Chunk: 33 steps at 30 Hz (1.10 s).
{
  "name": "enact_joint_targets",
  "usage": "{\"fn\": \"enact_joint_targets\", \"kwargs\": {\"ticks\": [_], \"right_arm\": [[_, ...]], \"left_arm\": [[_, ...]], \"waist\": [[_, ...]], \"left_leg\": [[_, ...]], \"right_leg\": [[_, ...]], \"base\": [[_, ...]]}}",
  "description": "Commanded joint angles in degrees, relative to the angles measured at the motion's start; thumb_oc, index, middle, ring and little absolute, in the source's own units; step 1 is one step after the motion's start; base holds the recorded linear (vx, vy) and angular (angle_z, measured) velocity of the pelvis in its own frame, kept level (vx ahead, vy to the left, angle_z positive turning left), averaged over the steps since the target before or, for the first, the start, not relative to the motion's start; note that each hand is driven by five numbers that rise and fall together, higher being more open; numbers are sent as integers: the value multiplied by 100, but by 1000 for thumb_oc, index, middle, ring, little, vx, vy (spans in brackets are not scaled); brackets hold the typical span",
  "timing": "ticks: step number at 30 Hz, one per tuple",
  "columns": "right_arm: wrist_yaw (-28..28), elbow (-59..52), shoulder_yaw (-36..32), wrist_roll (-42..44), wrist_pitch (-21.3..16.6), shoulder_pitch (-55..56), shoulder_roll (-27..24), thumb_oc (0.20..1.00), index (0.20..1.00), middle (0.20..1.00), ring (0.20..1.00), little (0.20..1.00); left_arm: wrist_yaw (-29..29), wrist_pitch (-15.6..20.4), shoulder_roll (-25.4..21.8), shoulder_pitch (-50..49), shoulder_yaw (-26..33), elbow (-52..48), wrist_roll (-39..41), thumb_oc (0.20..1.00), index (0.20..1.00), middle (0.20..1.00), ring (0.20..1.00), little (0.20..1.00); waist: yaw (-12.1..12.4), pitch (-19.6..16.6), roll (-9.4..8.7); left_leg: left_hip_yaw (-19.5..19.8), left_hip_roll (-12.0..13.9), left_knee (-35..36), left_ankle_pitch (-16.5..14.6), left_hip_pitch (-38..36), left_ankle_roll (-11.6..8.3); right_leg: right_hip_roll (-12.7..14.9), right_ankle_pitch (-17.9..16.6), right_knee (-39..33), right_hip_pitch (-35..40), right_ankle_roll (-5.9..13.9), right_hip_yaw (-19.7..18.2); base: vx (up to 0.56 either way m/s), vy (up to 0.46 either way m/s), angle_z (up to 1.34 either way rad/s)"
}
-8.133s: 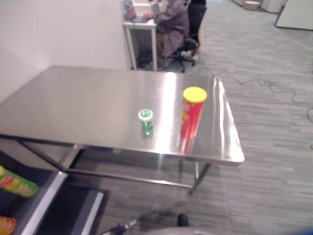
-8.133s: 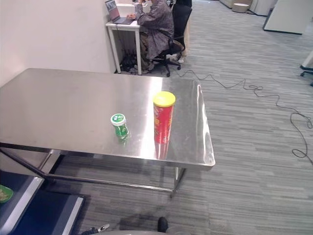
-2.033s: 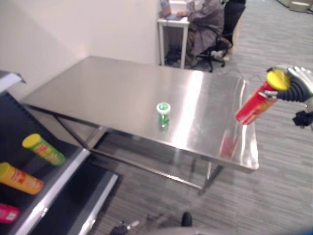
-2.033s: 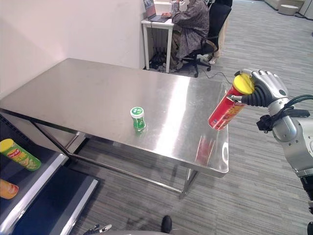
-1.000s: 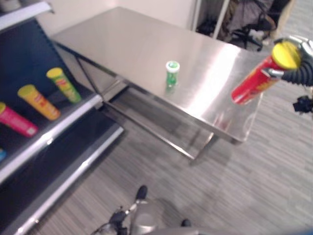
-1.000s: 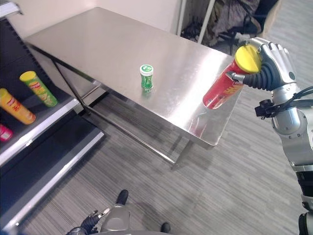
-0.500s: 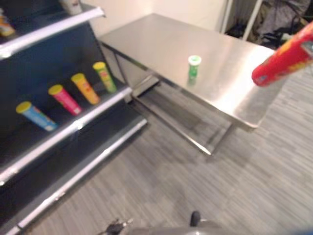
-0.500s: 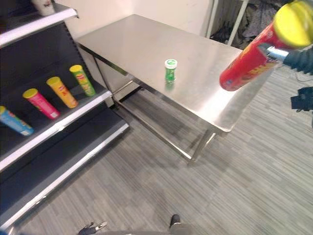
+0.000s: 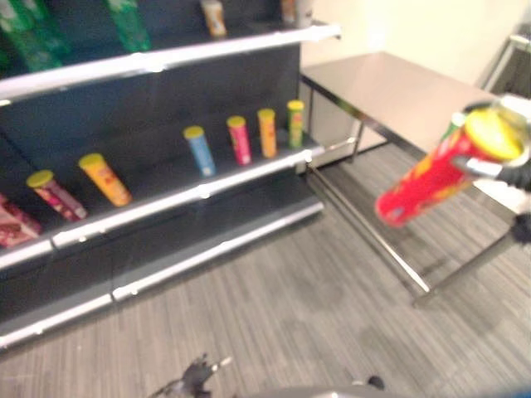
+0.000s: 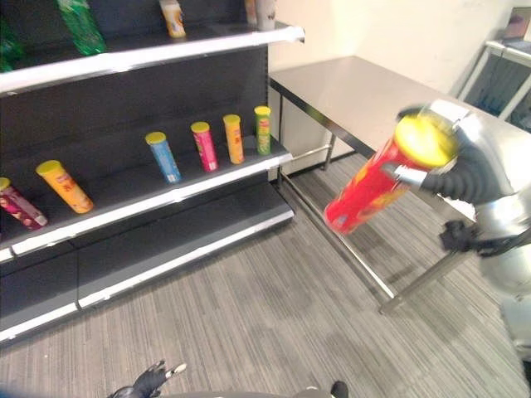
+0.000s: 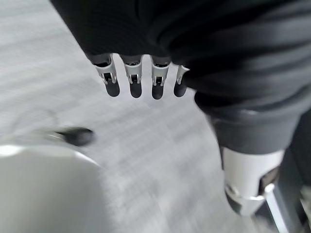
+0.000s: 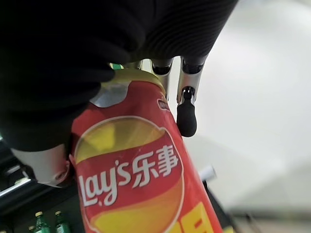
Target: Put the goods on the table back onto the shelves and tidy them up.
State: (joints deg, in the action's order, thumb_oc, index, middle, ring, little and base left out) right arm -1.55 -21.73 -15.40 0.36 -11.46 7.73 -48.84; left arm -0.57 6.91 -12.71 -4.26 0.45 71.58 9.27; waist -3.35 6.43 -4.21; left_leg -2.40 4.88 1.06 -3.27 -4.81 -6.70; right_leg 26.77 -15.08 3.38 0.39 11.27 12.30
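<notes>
One red chip can (image 10: pixel 371 189) with a yellow lid sits tilted in the right hand (image 10: pixel 466 170), whose fingers wrap its top end. The left hand (image 11: pixel 146 77) hangs relaxed, fingers straight, above the floor (image 10: pixel 274 315).

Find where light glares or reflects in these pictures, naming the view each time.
Left eye view: bright streaks run along the silver shelf edges. Right eye view: the steel table top reflects pale light, and the red can in the right hand has a brightly lit yellow lid. Right wrist view: the background past the can is washed pale.
</notes>
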Motion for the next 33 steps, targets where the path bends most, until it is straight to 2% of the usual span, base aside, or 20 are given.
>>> {"fn": "enact_joint_targets", "kwargs": {"ticks": [1, 4, 5, 6, 8, 9, 11, 12, 13, 15, 19, 22, 23, 25, 26, 28, 29, 30, 32, 33], "right_arm": [[99, -295, -240, 262, -59, -572, -15, 200, 200, 200, 200, 200], [214, -340, -241, 327, -135, -465, 45, 200, 200, 200, 200, 200], [214, -340, -240, 327, -135, -466, 46, 200, 200, 200, 200, 200], [251, -352, -201, 361, -162, -440, 34, 200, 200, 200, 200, 200], [340, -319, -69, 492, -206, -402, -157, 200, 200, 200, 200, 200], [338, -310, -60, 494, -210, -410, -163, 200, 200, 200, 200, 200], [294, -231, 11, 458, -200, -469, -283, 200, 200, 200, 200, 200], [291, -223, 17, 458, -204, -478, -290, 200, 200, 200, 200, 200], [289, -222, 57, 482, -185, -508, -329, 200, 200, 200, 200, 200], [330, -312, 168, 497, -193, -528, -318, 200, 200, 200, 200, 200], [387, -295, 295, 516, -175, -560, -278, 200, 200, 200, 200, 200], [385, -265, 454, 562, -183, -718, -283, 200, 200, 200, 200, 200], [374, -240, 548, 562, -196, -893, -379, 200, 200, 200, 200, 200], [322, -196, 660, 558, -223, -1048, -467, 200, 200, 200, 200, 200], [312, -215, 677, 547, -233, -1074, -497, 200, 200, 200, 200, 200], [315, -245, 657, 546, -230, -1043, -497, 200, 200, 200, 200, 200], [309, -284, 618, 503, -235, -995, -477, 200, 200, 200, 200, 200], [280, -317, 577, 419, -210, -952, -435, 200, 200, 200, 200, 200], [187, -306, 651, 320, -173, -1008, -411, 200, 200, 200, 200, 200], [138, -276, 714, 274, -164, -1047, -417, 200, 200, 200, 200, 200]], "left_arm": [[37, 51, 18, -109, 121, -67, 434, 1000, 1000, 1000, 1000, 1000], [-95, -16, 58, -242, 155, 263, 312, 1000, 1000, 1000, 1000, 1000], [-95, -16, 58, -242, 155, 263, 312, 1000, 1000, 1000, 1000, 1000], [-110, -40, 59, -281, 180, 341, 284, 1000, 1000, 1000, 1000, 1000], [-136, -76, 76, -288, 329, 416, 412, 1000, 1000, 1000, 1000, 1000], [-136, -77, 79, -291, 331, 414, 413, 1000, 1000, 1000, 1000, 1000], [-168, -76, 121, -243, 213, 375, 381, 1000, 1000, 1000, 1000, 1000], [-168, -76, 125, -241, 214, 375, 380, 1000, 1000, 1000, 1000, 1000], [-208, -66, 133, -163, -1, 388, 126, 1000, 1000, 1000, 1000, 1000], [-175, -93, 87, -187, 42, 407, 63, 1000, 1000, 1000, 1000, 1000], [-127, -91, 43, -217, 132, 401, 64, 1000, 1000, 1000, 1000, 1000], [-56, -75, 27, -158, 59, 362, 1, 1000, 1000, 1000, 1000, 1000], [-46, -26, 14, -34, -181, 181, -147, 1000, 1000, 1000, 1000, 1000], [11, 14, -36, 29, -298, -1, -178, 1000, 1000, 1000, 1000, 1000], [27, 25, -48, 36, -255, -64, -64, 1000, 1000, 1000, 1000, 1000], [5, 9, -49, -1, -81, -83, 295, 1000, 1000, 1000, 1000, 1000], [-10, -28, -40, -33, 35, 2, 444, 1000, 1000, 1000, 1000, 1000], [-28, -61, 1, -77, 205, 145, 685, 1000, 1000, 1000, 1000, 1000], [-2, -50, 64, -64, 307, 178, 1096, 1000, 1000, 1000, 1000, 1000], [19, -29, 73, -57, 365, 161, 1235, 1000, 1000, 1000, 1000, 1000]], "waist": [[17, 414, 80], [-6, 335, 147], [-8, 331, 146], [12, 297, 131], [30, 207, 2], [29, 204, 10], [-12, 270, -27], [-16, 270, -20], [-47, 319, -47], [-25, 261, -30], [-6, 126, 10], [22, 129, -20], [62, 281, -90], [121, 412, -177], [155, 446, -221], [243, 405, -247], [268, 363, -224], [306, 298, -112], [357, 273, 14], [420, 275, 28]], "left_leg": [[-103, -83, 389, -384, -552, 367], [135, -288, 394, -251, -419, 538], [137, -290, 394, -248, -413, 539], [141, -354, 394, -208, -365, 571], [274, -549, 394, -193, -293, 638], [272, -541, 394, -202, -296, 636], [434, -652, 394, -184, -309, 677], [436, -648, 394, -189, -309, 676], [585, -728, 366, -196, -331, 695], [635, -684, 342, -336, -463, 713], [635, -576, 152, -541, -545, 683], [536, -559, -345, -651, -389, 610], [301, -598, -1505, -436, 178, 365], [33, -456, -2333, -186, 731, 329], [-137, -323, -2432, -198, 960, 373], [-275, -152, -2054, -389, 1167, 489], [-226, -100, -1677, -309, 1200, 478], [-23, 24, -989, 121, 1343, 341], [171, 247, -276, 605, 1739, 172], [258, 269, -11, 681, 1944, 133]], "right_leg": [[-823, 504, -260, -870, 67, -1015], [-1603, 1132, 137, -622, -163, -1082], [-1601, 1131, 136, -626, -162, -1081], [-1781, 1227, 164, -587, -233, -1009], [-2514, 1383, 78, -654, -398, -1131], [-2522, 1388, 80, -653, -402, -1132], [-2809, 1340, 135, -832, -431, -1316], [-2813, 1352, 154, -841, -433, -1313], [-2827, 1388, 151, -766, -503, -1445], [-2859, 1468, 89, -586, -646, -1439], [-2849, 1512, -45, -422, -674, -1350], [-2811, 1528, -164, -297, -695, -1320], [-2695, 1512, -273, -118, -758, -1258], [-2563, 1530, -381, 64, -829, -1175], [-2472, 1546, -424, 151, -816, -1126], [-2343, 1624, -531, 322, -755, -1075], [-2290, 1687, -543, 363, -726, -1056], [-2243, 1839, -570, 464, -705, -1059], [-2142, 2130, -509, 657, -660, -1093], [-2073, 2232, -501, 775, -631, -1156]], "base": [[-164, 258, 92], [-53, 224, 97], [-37, 136, 75], [0, 136, 58], [64, 138, 5], [87, 67, 10], [56, 50, 33], [124, 43, 30], [168, 11, 18], [272, -39, 19], [267, -51, 19], [110, -24, 4], [46, -13, 5], [87, -10, 14], [138, 17, 29], [223, 91, 29], [347, 242, 17], [344, 277, 20], [419, 341, 20], [445, 327, 15]]}}
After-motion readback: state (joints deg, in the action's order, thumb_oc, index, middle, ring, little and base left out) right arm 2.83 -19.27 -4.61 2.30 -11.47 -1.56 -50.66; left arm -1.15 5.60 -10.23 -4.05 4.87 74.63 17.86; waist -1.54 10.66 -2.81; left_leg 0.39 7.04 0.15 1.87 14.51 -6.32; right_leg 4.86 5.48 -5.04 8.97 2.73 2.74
